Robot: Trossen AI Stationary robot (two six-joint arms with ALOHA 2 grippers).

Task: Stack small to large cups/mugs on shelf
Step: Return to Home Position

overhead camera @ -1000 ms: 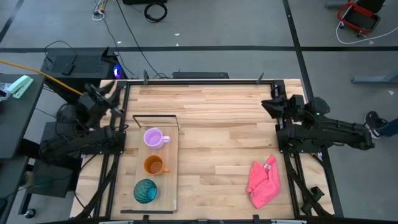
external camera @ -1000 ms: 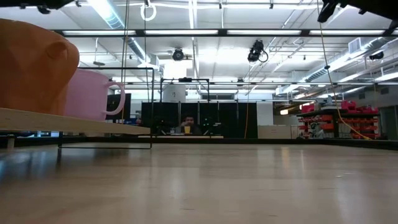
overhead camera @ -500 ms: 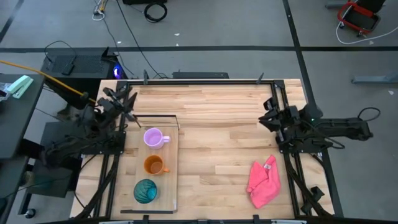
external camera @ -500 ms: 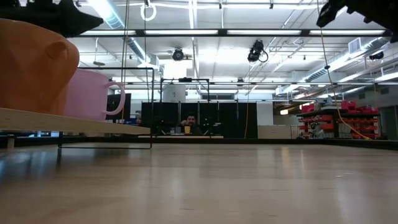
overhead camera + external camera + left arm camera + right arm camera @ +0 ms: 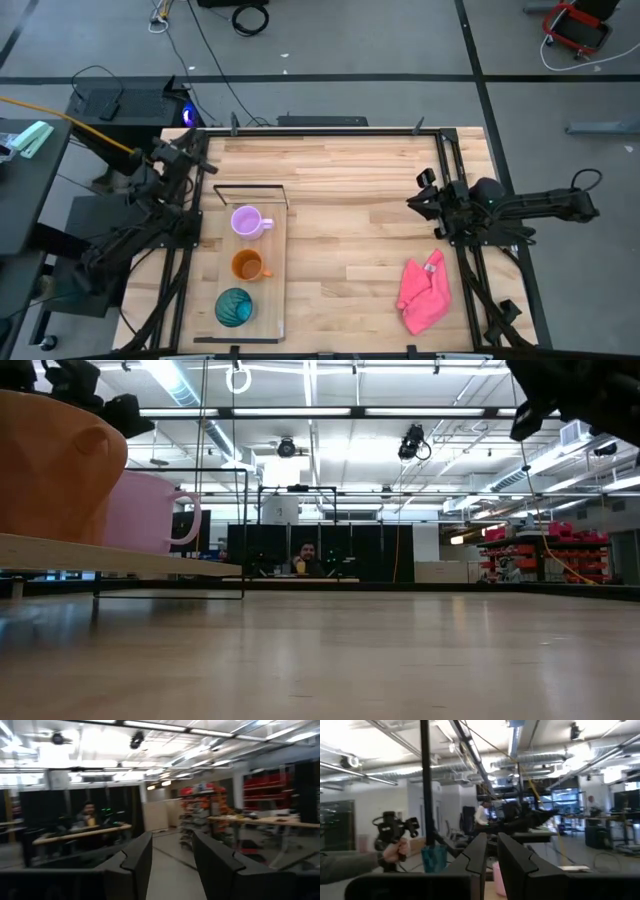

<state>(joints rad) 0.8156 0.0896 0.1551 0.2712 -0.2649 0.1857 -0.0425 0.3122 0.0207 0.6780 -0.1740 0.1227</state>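
Observation:
The light-wood shelf (image 5: 268,262) lies along the table's left side, with its black wire frame (image 5: 251,188) at the far end. On it stand the lilac mug (image 5: 247,222) farthest back, the orange mug (image 5: 246,265) in the middle and the teal cup (image 5: 234,306) nearest. The orange mug (image 5: 50,470) and the lilac mug (image 5: 150,510) also show in the low view. My left gripper (image 5: 188,156) is open in the air over the table's far left edge, left of the wire frame. My right gripper (image 5: 421,193) is open by a narrow gap, above the table's right side.
A pink cloth (image 5: 425,292) lies crumpled near the table's near right corner, close below my right arm. Bare wooden tabletop (image 5: 350,220) spreads between the shelf and the right arm. People sit at desks in the room beyond the table (image 5: 303,558).
My right gripper has gone toward the table's near edge and a little toward its left edge, in over the table. My left gripper has swung toward the table's right edge, near the wire frame, and then drawn back a little. The cups have kept still.

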